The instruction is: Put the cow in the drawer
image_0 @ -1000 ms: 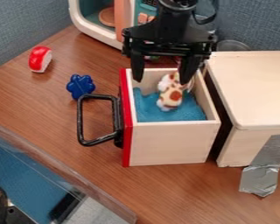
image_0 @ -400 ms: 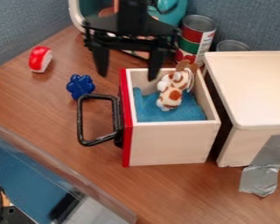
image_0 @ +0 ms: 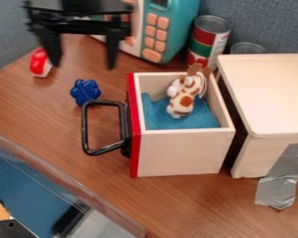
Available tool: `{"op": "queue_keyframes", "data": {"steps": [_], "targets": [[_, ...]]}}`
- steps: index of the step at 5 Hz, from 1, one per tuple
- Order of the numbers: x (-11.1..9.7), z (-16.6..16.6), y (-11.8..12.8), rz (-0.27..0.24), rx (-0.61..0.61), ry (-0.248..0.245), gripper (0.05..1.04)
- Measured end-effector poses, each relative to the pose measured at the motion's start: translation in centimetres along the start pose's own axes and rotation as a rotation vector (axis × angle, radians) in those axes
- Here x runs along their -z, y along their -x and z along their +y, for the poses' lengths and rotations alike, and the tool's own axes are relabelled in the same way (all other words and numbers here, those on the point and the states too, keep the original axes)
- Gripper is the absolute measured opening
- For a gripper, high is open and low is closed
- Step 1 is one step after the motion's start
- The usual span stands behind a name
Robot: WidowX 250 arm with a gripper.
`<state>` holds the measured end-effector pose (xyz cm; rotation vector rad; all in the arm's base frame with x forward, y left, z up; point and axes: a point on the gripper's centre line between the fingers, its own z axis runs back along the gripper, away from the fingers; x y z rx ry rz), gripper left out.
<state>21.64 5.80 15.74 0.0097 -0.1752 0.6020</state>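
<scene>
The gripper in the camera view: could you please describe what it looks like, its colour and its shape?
The matte black two-finger gripper has a wide, flat, dark crosspiece. From this, two separate black fingers hang down, thick at the top and narrowing to blunt points. I can see no coloured marking on it.

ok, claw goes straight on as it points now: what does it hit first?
Likely the blue flower-shaped toy, under the claw in the picture; depth unclear, so maybe the tabletop beside it.
</scene>
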Motion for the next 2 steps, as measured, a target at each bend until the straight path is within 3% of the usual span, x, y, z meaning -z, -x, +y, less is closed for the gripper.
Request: {"op": "queue_keyframes", "data": {"steps": [1,2], "targets": [[1.8,1.6,0.4,0.035,0.135,-0.089,1.001],[3.7,1.9,0.9,0.043,0.41,-0.205,1.001]]}}
